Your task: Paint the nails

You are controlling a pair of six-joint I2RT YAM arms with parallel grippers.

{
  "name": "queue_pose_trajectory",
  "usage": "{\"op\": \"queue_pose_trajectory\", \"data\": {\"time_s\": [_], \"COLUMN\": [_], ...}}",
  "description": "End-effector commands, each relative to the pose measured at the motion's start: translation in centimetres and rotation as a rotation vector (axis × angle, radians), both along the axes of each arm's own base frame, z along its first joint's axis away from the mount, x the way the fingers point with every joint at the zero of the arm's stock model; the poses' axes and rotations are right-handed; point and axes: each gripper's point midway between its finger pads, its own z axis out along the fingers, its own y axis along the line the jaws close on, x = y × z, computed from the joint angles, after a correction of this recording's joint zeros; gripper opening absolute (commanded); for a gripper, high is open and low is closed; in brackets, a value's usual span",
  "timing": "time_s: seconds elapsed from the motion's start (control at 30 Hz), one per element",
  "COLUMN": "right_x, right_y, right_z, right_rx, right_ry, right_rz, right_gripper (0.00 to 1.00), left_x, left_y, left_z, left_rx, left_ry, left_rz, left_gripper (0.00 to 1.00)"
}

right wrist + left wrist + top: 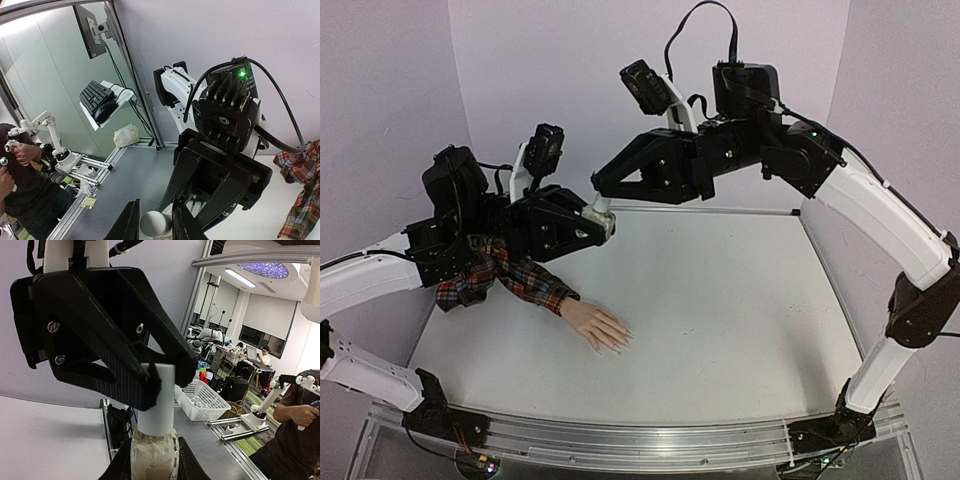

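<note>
so the left fingers (608, 228) are clamped round the glass body of a small clear bottle (154, 457), held up above the white bench (740, 300). the right fingers (599, 188) are pinched tight on its white cylinder cap (159, 400). the tiny nails (623, 341) on the pale peach mannequin hand (592, 322) with the red plaid sleeve (520, 275) lie flat on the bench, well apart from the bottle.

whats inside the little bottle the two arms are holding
The bottle shows something pale and cloudy through its glass. The white cap, clamped by the right end effector, covers the neck, so any brush is hidden.
</note>
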Motion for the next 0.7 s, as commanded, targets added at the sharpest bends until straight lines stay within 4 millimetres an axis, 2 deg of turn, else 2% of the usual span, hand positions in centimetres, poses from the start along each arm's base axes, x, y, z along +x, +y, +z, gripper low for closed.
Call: {"op": "queue_pose_trajectory", "data": {"time_s": [0.0, 0.13, 0.2, 0.27, 0.33, 0.43, 0.53, 0.6, 0.67], "right_x": [0.0, 0.3, 0.8, 1.6, 2.3, 4.4, 7.9, 10.0, 12.3], "right_y": [0.2, 0.3, 0.5, 0.5, 0.8, 1.9, 2.6, 2.4, 1.2], "right_z": [1.3, 0.7, 0.1, -0.5, -1.7, -3.5, -5.8, -6.9, -8.2], "right_rx": [0.049, 0.034, 0.02, 0.004, -0.024, -0.083, -0.156, -0.192, -0.227], "right_ry": [-0.024, -0.016, -0.015, -0.023, -0.024, -0.007, 0.044, 0.083, 0.146], "right_rz": [0.004, -0.018, -0.054, -0.125, -0.197, -0.375, -0.641, -0.825, -1.056], "right_gripper": [0.17, 0.09, 0.0, 0.0, 0.0, 0.0, 0.0, 0.0, 0.0], "left_x": [-0.2, 0.8, 1.9, 3.5, 6.0, 9.4, 12.1, 14.2, 16.7], "left_y": [0.5, 0.5, 0.7, 1.0, 1.7, 3.1, 4.1, 4.8, 5.4], "left_z": [3.0, 3.3, 3.6, 3.9, 4.1, 4.3, 3.9, 3.3, 2.4], "left_rx": [-0.083, -0.091, -0.093, -0.095, -0.095, -0.096, -0.076, -0.049, -0.005], "left_ry": [-0.066, -0.071, -0.071, -0.072, -0.06, -0.057, -0.091, -0.137, -0.189], "left_rz": [0.013, 0.099, 0.193, 0.317, 0.489, 0.721, 0.894, 1.029, 1.171], "left_gripper": [0.0, 0.0, 0.0, 0.0, 0.0, 0.0, 0.0, 0.0, 0.0]}}
